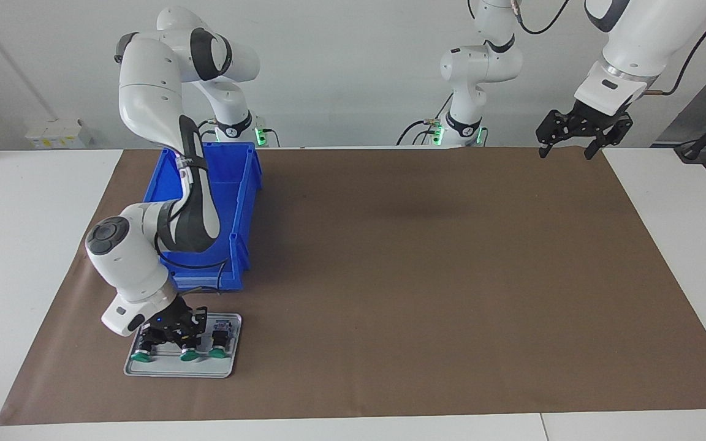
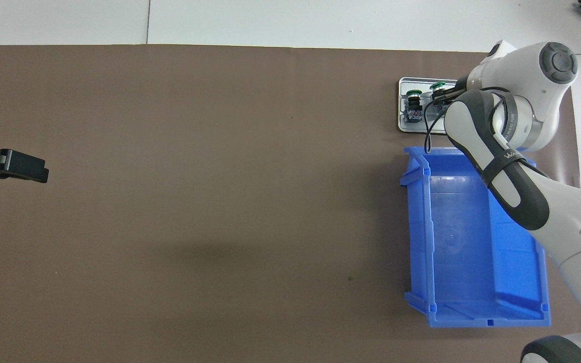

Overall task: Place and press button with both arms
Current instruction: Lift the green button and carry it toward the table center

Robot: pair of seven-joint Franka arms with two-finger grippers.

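Three green-capped buttons lie on a small metal tray (image 1: pixel 224 367) at the right arm's end of the table, farther from the robots than the blue bin. Their caps show in the facing view: one (image 1: pixel 141 356), the middle one (image 1: pixel 189 354), and one (image 1: pixel 217 352). My right gripper (image 1: pixel 175 335) is down on the tray, over the middle button. In the overhead view two buttons show, one free (image 2: pixel 413 101) and one at the right gripper (image 2: pixel 439 98); the arm hides the third. My left gripper (image 1: pixel 566 150) waits open and empty, raised over the mat's edge at the left arm's end.
An empty blue bin (image 1: pixel 246 202) stands beside the tray, nearer to the robots, and the right arm reaches over it; it also shows in the overhead view (image 2: pixel 419 227). A brown mat (image 1: pixel 426 275) covers the table.
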